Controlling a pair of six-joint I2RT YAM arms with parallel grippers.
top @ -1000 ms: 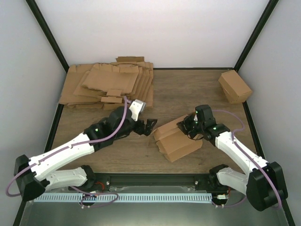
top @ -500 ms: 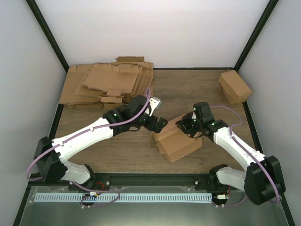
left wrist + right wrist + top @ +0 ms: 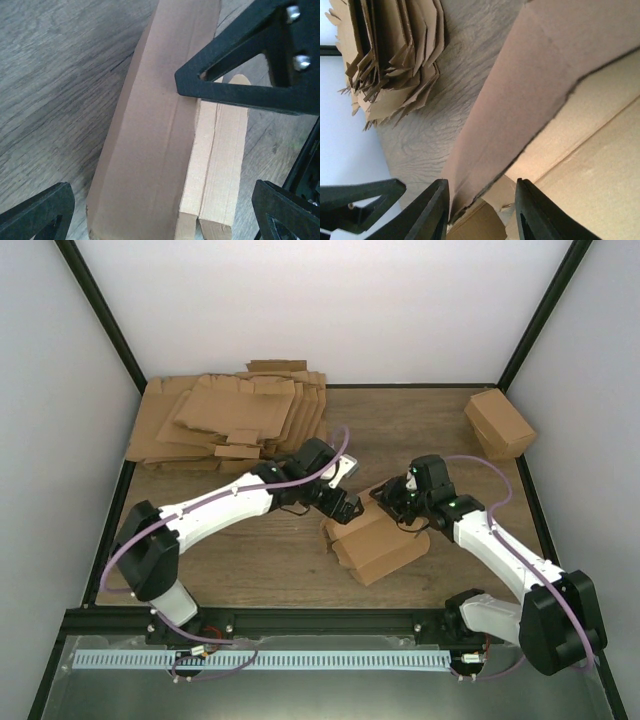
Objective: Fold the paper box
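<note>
The paper box [image 3: 378,540] is lying well apart from the sheet pile [image 3: 225,420]. The left gripper [image 3: 344,508], spread wide, is hovering at its pile-side end, and the right gripper [image 3: 393,502], fingers parted, is straddling a panel edge.

I can't read any text, label, brand or number here. The paper box [image 3: 380,545], pile of flat cardboard sheets [image 3: 230,420] and closed carton [image 3: 498,424] are plain brown.

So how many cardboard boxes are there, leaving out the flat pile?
2: the part-folded paper box in the middle of the wooden table, and a closed cardboard box in its far right corner.
</note>
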